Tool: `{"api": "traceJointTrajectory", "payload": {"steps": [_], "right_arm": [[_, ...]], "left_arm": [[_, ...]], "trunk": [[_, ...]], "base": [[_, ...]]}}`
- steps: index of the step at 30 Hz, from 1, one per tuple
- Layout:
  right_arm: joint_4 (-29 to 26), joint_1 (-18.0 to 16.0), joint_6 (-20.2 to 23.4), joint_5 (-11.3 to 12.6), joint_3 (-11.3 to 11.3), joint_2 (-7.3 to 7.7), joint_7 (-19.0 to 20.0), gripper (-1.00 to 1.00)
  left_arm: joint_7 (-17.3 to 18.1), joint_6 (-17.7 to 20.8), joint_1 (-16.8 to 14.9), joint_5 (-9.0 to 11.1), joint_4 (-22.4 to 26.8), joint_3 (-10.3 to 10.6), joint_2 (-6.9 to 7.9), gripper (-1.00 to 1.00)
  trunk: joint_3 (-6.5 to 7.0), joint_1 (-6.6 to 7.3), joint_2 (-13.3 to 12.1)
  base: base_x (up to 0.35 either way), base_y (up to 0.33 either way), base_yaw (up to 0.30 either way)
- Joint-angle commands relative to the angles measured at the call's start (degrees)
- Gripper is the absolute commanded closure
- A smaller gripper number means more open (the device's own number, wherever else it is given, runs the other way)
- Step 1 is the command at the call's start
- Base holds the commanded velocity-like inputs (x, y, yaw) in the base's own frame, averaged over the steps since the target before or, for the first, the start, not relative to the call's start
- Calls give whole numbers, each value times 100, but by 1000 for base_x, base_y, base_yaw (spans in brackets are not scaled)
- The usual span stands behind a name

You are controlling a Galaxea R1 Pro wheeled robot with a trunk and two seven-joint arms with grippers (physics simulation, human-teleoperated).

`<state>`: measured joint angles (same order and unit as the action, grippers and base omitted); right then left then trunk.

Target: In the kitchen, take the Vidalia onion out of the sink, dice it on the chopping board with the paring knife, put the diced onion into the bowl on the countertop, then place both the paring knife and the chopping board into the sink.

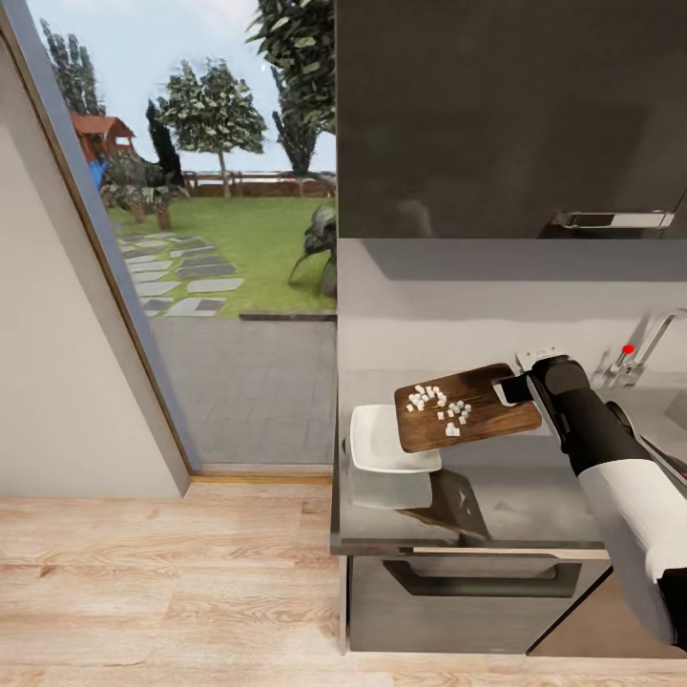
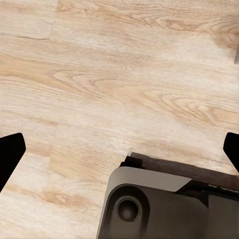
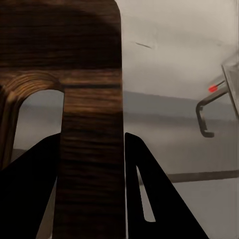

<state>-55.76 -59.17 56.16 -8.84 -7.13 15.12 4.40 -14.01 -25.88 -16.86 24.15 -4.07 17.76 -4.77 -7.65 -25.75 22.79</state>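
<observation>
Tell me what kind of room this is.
A home kitchen, apparently, opening onto a garden. Cues: a grey countertop over a drawer, a chrome tap with a red knob, and a dark wall cabinet. The right gripper holds a chopping board with diced onion above a white bowl.

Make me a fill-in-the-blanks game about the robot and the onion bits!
1. The right claw holds the ____ by its handle end.
2. The white onion bits lie on the ____.
3. The board's low end hangs over the white ____.
4. The left claw hangs over the wooden ____.
Missing words: board; board; bowl; floor.
</observation>
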Motion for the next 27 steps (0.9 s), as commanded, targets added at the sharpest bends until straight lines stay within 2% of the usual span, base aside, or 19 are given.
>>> {"api": "traceJointTrajectory", "payload": {"steps": [1, 27], "right_arm": [[-5, -7, 26, -55, -16, 6, 49, 100], [-5, -50, 26, -67, -16, 9, 45, 100]], "left_arm": [[-14, -31, -11, 29, -23, 50, -3, -100], [-17, -31, -11, 29, -23, 45, 1, -100]], "trunk": [[-13, -4, 13], [-13, -4, 13]], "base": [[0, 0, 0], [0, 0, 0]]}}
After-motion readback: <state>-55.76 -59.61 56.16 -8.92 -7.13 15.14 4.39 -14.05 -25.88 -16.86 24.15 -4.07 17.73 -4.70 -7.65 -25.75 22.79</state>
